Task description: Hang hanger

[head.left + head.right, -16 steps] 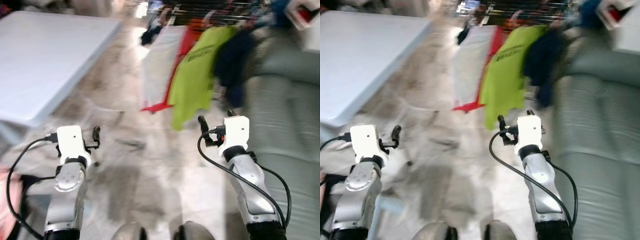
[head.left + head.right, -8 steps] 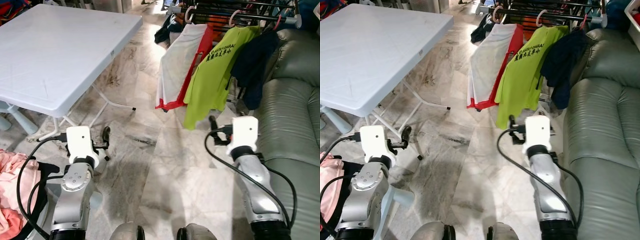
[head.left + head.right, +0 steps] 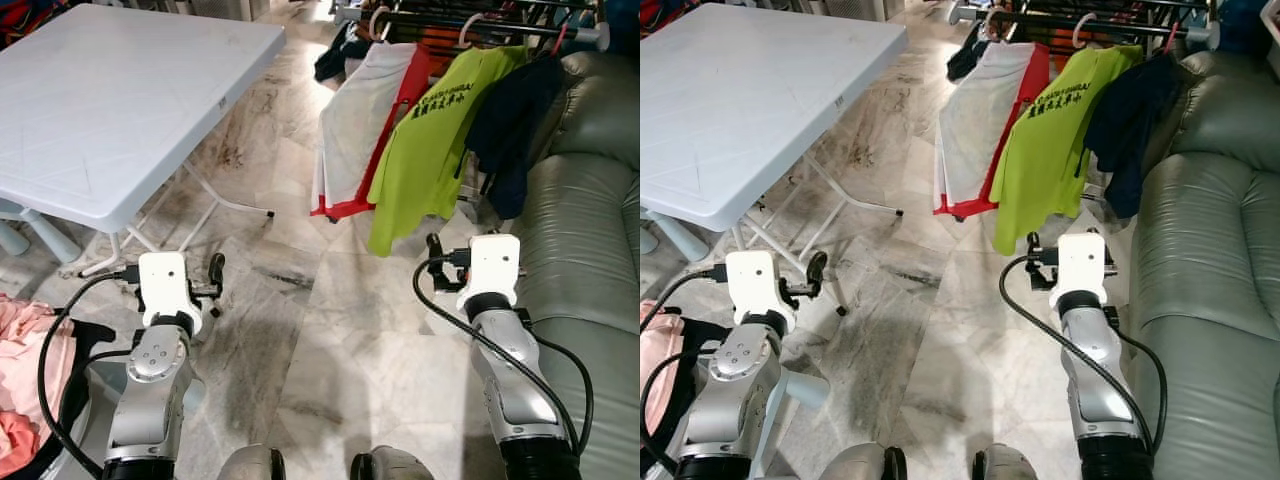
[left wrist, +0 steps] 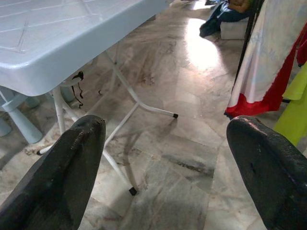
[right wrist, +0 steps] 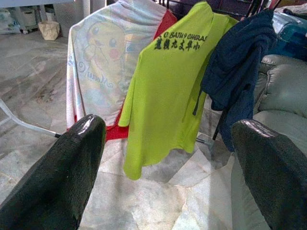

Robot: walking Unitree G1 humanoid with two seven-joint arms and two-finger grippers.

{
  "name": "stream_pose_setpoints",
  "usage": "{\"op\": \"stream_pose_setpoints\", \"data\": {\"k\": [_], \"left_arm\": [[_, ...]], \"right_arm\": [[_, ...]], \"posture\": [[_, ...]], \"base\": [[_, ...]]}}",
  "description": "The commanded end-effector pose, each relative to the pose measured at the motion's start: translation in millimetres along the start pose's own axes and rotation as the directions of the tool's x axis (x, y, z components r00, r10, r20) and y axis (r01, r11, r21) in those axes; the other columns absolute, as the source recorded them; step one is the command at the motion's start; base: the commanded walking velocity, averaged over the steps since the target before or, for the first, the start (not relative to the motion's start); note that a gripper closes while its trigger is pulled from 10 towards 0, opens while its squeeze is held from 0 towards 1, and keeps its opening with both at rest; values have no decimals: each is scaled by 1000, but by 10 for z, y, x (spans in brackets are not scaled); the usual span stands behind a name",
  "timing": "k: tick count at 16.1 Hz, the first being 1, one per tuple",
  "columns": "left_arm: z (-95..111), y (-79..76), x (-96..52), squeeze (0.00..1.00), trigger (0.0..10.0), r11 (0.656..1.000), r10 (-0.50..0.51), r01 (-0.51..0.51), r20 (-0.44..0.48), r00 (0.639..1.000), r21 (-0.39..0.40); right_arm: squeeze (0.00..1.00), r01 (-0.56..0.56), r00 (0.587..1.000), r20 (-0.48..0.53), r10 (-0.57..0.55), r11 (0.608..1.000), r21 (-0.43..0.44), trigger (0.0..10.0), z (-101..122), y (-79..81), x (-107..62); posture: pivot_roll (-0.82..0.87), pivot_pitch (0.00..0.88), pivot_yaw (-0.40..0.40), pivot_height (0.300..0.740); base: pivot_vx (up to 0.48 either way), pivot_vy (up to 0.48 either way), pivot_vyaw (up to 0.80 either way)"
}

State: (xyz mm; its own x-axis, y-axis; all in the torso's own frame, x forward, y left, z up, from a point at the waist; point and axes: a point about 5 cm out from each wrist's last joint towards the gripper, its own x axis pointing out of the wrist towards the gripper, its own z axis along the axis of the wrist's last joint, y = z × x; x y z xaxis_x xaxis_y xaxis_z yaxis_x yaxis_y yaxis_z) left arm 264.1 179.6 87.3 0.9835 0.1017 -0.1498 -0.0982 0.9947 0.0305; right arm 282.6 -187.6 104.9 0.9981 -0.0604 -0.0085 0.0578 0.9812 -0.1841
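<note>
Right wrist view: lime fabric shirt (image 5: 165, 96)

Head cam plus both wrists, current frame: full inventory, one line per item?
white plastic folding table: 1, white, robot's left, ahead
metal clothes rack: 1, dark, ahead
white cartoon-print garment with red edge: 1, hanging on rack, leftmost
lime-green T-shirt with dark lettering: 1, hanging mid-rack
navy jacket: 1, hanging beside sofa
grey-green leather sofa: 1, robot's right
pink clothes pile: 1, in basket, far left
marble tile floor: grey-beige
left gripper: black fingers open, holding nothing
right gripper: black fingers open, facing rack
</note>
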Motion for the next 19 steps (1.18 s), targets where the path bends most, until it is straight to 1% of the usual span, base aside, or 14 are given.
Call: {"op": "stream_pose_setpoints", "data": {"k": [1, 2, 3, 4, 6, 7, 9, 10, 11, 14, 16, 19], "left_arm": [[-5, 16, -4, 0, 10000, 1000, 2, -2, -3, 1000, 3], [-13, 13, -8, 0, 10000, 1000, 2, -2, -5, 1000, 3], [31, -52, 27, 0, 10000, 999, -45, 45, 15, 999, 8], [61, -76, 49, 0, 10000, 998, -55, 53, 36, 998, 41], [64, -69, 44, 0, 10000, 998, -43, 41, 39, 998, 47], [35, -78, 5, 0, 10000, 999, -40, 39, 26, 999, 34], [39, -82, -15, 0, 10000, 998, -48, 47, 26, 999, 35], [11, -83, -13, 0, 10000, 999, -47, 46, 16, 999, 25], [-6, -93, -1, 0, 10000, 998, -53, 53, 10, 999, 18], [-1, -118, 22, 0, 10000, 996, -83, 82, 23, 996, 28], [17, -108, 2, 0, 10000, 995, -87, 86, 32, 996, 41], [-2, -101, -29, 0, 10000, 994, -107, 106, 25, 994, 34]], "right_arm": [[0, 3, 1000, -10, -3, 1000, 3, 10000, -5, 7, 15], [0, 3, 1000, -17, -3, 1000, 4, 10000, -13, 11, 16], [0, 1, 1000, 1, 0, 999, -43, 10000, 71, -21, 129], [0, 4, 1000, 10, -3, 998, -63, 10000, 121, -36, 200], [0, 7, 1000, 9, -7, 998, -56, 10000, 134, -31, 210], [0, -2, 1000, -5, 2, 999, -40, 10000, 75, -2, 181], [0, 3, 1000, -11, -3, 1000, -15, 10000, 33, -3, 143], [0, 46, 998, -51, -45, 999, 18, 10000, -88, -49, 99], [0, 67, 995, -76, -65, 997, 33, 10000, -158, -66, 77], [0, 69, 995, -77, -66, 997, 38, 10000, -176, -50, 58], [0, 31, 998, -55, -28, 998, 61, 10000, -158, -54, 17], [0, 27, 997, -77, -23, 998, 57, 10000, -188, -83, 16]], "posture": [[-14, 101, 39, 740], [0, 0, 0, 740], [-22, 90, -12, 740], [-30, 85, -18, 740], [-25, 88, -14, 740], [-19, 86, -13, 740], [-6, 81, -7, 740], [0, 62, -8, 740], [0, 62, -8, 740], [-14, 53, 10, 740], [-17, 69, 8, 740], [-18, 81, 0, 740]], "base": [[0, 0, 0], [0, 0, 0], [0, 0, 0], [0, 0, 0], [0, 0, 0], [0, 0, 0], [0, 0, 0], [0, 0, 0], [0, 0, 0], [0, 0, 0], [0, 0, 0], [0, 0, 0]]}}
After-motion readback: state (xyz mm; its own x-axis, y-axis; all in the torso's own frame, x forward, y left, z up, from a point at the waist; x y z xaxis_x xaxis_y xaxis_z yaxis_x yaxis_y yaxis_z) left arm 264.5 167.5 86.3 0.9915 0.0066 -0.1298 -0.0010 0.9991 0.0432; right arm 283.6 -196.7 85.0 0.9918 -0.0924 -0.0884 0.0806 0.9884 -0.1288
